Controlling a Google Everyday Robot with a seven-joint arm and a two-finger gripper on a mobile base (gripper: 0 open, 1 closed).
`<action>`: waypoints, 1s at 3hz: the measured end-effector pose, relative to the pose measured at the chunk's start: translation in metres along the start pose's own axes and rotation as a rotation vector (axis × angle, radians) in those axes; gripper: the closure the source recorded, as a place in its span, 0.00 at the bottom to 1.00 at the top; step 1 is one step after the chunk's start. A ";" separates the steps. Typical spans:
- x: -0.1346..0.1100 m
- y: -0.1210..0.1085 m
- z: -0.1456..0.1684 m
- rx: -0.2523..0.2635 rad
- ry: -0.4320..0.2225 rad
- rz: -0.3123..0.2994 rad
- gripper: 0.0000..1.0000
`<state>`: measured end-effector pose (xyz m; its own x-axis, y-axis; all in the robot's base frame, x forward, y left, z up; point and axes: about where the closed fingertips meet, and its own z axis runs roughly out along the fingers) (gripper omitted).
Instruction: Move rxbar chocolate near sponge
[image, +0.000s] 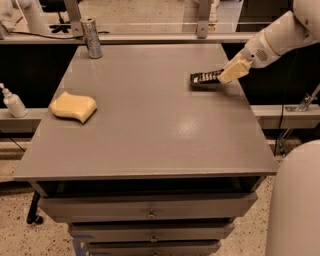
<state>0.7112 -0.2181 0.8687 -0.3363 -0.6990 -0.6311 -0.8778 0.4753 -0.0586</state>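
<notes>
The rxbar chocolate, a black wrapper with white lettering, is at the right side of the grey table. It is raised a little above the top, with its shadow just under it. My gripper reaches in from the right and is shut on the bar's right end. The pale yellow sponge lies near the table's left edge, far from the bar and the gripper.
A metal can stands at the far left corner of the table. A white pump bottle stands on a ledge left of the table. The robot's white body fills the lower right.
</notes>
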 end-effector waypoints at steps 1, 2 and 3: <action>-0.023 0.035 0.003 -0.076 -0.025 -0.039 1.00; -0.049 0.085 0.011 -0.164 -0.059 -0.107 1.00; -0.088 0.175 0.043 -0.284 -0.091 -0.257 1.00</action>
<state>0.6018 -0.0502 0.8808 -0.0728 -0.7200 -0.6902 -0.9932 0.1151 -0.0153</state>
